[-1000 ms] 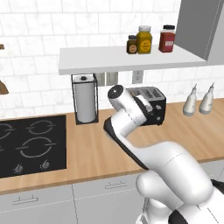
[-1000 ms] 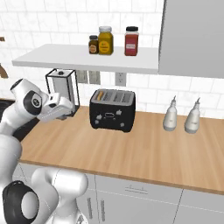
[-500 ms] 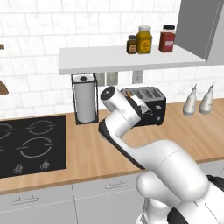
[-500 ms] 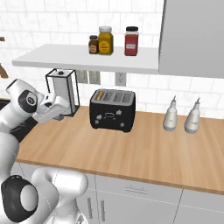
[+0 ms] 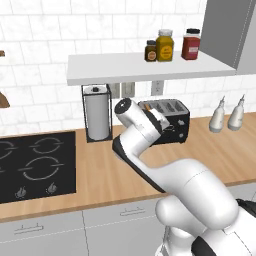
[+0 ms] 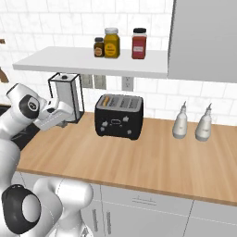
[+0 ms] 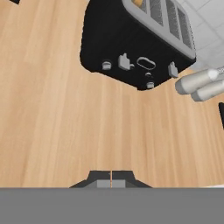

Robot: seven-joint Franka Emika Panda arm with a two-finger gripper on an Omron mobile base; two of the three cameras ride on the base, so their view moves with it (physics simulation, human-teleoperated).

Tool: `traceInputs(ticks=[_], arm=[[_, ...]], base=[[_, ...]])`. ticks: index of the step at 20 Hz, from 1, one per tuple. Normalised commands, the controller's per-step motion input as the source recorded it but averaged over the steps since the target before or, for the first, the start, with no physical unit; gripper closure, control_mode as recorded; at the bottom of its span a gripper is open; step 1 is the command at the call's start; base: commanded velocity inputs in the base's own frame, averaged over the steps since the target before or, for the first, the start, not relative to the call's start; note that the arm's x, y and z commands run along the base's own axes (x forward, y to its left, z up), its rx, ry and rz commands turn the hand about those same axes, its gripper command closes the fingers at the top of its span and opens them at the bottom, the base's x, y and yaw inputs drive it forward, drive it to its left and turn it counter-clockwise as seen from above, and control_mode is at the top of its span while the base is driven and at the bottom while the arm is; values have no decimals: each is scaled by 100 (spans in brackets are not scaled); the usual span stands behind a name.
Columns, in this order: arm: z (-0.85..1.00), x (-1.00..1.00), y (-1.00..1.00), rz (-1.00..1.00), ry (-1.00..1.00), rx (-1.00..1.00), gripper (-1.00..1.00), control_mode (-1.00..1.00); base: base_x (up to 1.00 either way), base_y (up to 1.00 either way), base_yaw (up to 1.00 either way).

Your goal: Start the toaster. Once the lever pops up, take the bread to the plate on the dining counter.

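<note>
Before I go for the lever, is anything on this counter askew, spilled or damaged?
Nothing stands out. The toaster sits upright and square on the counter, the two bottles and the paper-towel roll stand upright, and no spill shows. The pincer is shut, short of the toaster.

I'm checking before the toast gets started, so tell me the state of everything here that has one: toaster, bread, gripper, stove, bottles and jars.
Toaster: upright on the counter, untouched.
Bread: sitting in the leftmost slot, only its top edge showing.
Gripper: shut, empty, apart from the toaster front.
Stove: no pan on it.
Paper towel roll: upright in its holder.
Two bottles: standing upright.
Three jars: upright, lids on.
</note>
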Motion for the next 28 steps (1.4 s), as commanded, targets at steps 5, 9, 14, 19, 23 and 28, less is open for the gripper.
traceInputs(ticks=[5,9,14,19,23,28], arm=[[0,0,0,0,0,0,100,-100],[0,0,0,0,0,0,100,-100],[0,0,0,0,0,0,100,-100],[0,0,0,0,0,0,100,-100],[0,0,0,0,0,0,100,-100],[0,0,0,0,0,0,100,-100]], base=[[0,0,0],[0,0,0],[0,0,0],[0,0,0],[0,0,0],[0,0,0]])
